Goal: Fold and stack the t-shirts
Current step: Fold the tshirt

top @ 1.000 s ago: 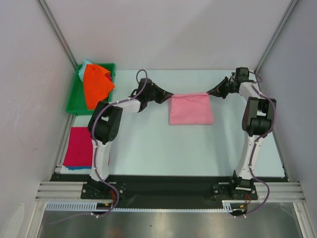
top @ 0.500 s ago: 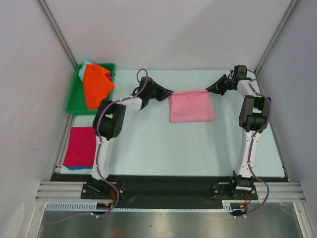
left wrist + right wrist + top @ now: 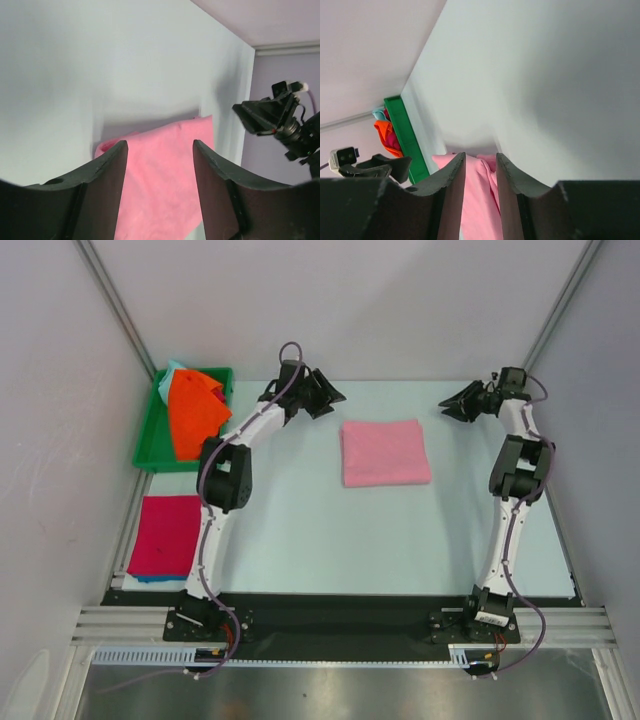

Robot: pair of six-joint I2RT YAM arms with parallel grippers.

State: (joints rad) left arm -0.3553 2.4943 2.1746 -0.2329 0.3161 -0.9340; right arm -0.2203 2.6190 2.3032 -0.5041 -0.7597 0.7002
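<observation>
Toward the far edge of the table [image 3: 300, 540], midway between its sides, the light pink t-shirt [image 3: 385, 452] lay folded flat, its slightly longer axis running side to side along that edge; the collar end could not be told. At the near-left corner a magenta-red t-shirt [image 3: 165, 532] sat folded on a teal layer [image 3: 150, 579], so the pink one seemingly awaited stacking, and the orange t-shirt [image 3: 193, 415] lay crumpled in the far-left green tray [image 3: 148, 445]. Both hands hung clear of the cloth and empty, the left gripper [image 3: 332, 400] wide, the right gripper [image 3: 450, 405] narrowly parted.
</observation>
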